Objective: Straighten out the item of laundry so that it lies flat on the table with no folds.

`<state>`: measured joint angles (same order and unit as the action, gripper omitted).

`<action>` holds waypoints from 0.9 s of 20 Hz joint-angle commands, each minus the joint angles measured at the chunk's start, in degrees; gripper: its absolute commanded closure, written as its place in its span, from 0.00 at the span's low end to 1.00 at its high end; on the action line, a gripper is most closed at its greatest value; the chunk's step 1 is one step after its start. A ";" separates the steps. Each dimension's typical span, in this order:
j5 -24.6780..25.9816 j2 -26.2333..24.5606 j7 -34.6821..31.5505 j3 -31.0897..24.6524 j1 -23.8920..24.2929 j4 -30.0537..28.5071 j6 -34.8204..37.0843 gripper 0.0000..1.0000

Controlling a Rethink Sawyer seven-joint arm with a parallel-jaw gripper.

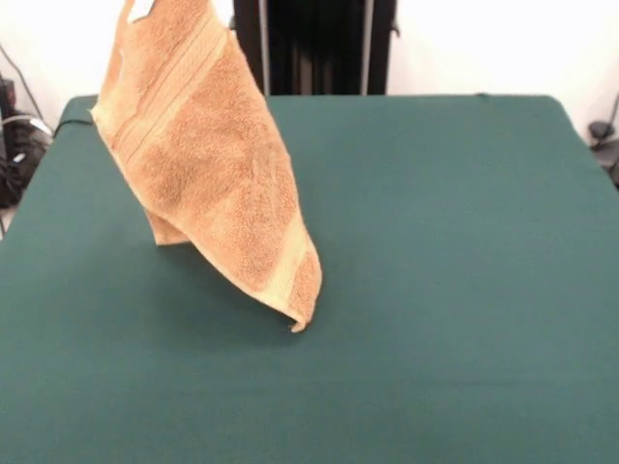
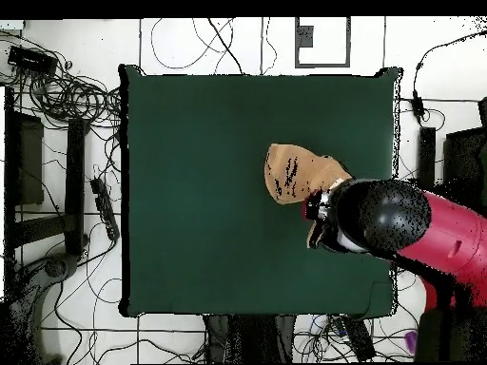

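Toward the far left of the table (image 1: 464, 290), I am seeing the towel (image 1: 208, 164) hanging from a top corner beyond the frame, long axis slanting down to its near-right tip brushing the cloth; I cannot tell the claw's grip.

towel (image 1: 213, 164) hanging over table (image 1: 435, 290), lower corner touching it, arm (image 2: 428, 228) above
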<state>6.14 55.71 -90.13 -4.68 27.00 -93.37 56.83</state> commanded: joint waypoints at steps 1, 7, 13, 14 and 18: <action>-0.91 -3.24 4.67 -6.45 0.65 -3.51 2.78 1.00; 2.54 -4.70 10.34 -8.04 3.39 5.42 11.86 1.00; 7.45 -10.55 14.48 -11.32 4.54 21.50 24.59 1.00; 8.12 -11.13 14.88 -11.75 4.53 23.54 26.38 1.00; 9.92 -11.53 14.91 -12.73 4.48 28.22 31.03 1.00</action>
<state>14.06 47.07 -90.13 -8.52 32.44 -74.30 79.20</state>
